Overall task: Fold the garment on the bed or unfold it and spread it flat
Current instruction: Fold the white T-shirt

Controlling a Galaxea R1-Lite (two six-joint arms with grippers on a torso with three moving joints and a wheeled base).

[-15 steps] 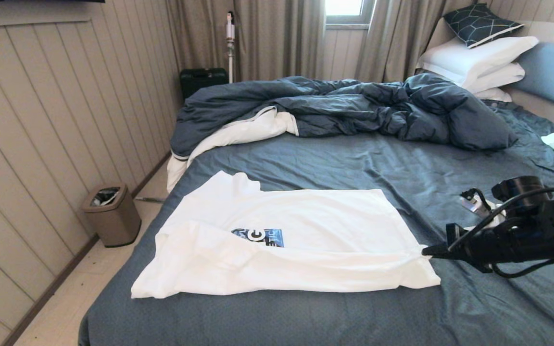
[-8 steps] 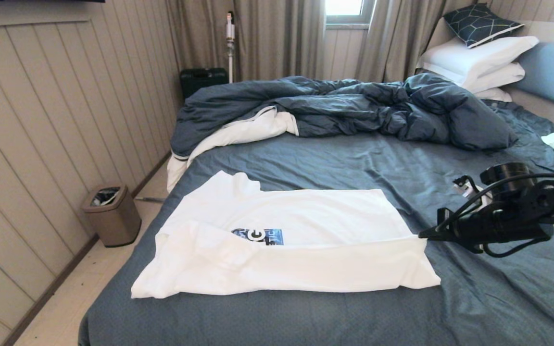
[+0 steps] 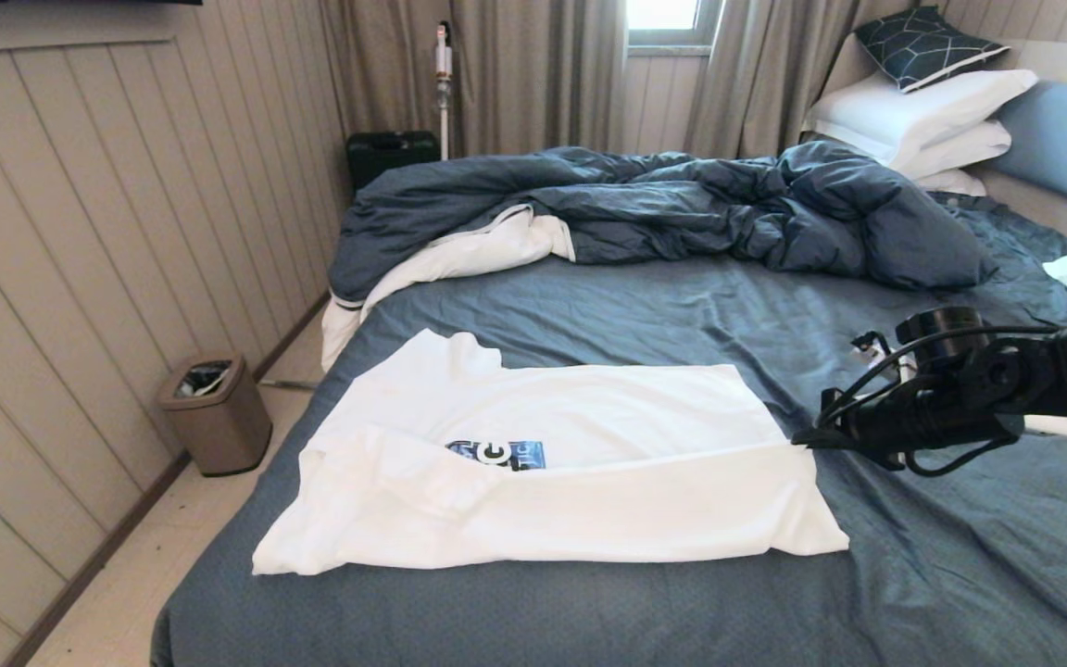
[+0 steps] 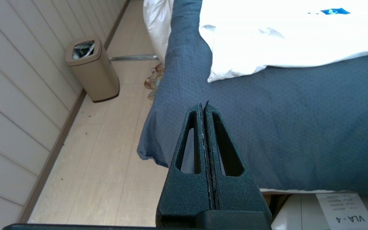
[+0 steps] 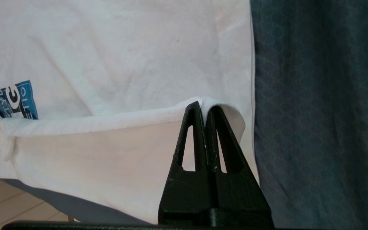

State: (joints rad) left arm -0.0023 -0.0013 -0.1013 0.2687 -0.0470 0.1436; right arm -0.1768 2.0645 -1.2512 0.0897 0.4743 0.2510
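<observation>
A white T-shirt, the garment point(image 3: 543, 463), lies on the bed's dark blue-grey sheet point(image 3: 682, 315) with its near long edge folded over, partly covering a blue print point(image 3: 496, 454). My right gripper point(image 3: 800, 439) is shut on the folded flap's right corner and holds it low over the shirt; the right wrist view shows white cloth point(image 5: 222, 110) pinched between the closed tips of that gripper point(image 5: 204, 107). My left gripper point(image 4: 203, 107) is shut and empty, hanging by the bed's near left corner, away from the garment point(image 4: 283, 38).
A rumpled dark duvet point(image 3: 663, 208) lies across the far side of the bed, with white pillows point(image 3: 922, 116) at the headboard point(image 3: 1066, 144). A tan bin point(image 3: 214, 412) stands on the floor by the panelled wall, left of the bed.
My right gripper has carried the flap's corner away from me, towards the far side. The folded edge has crept further over the shirt and print. The left arm stays still.
</observation>
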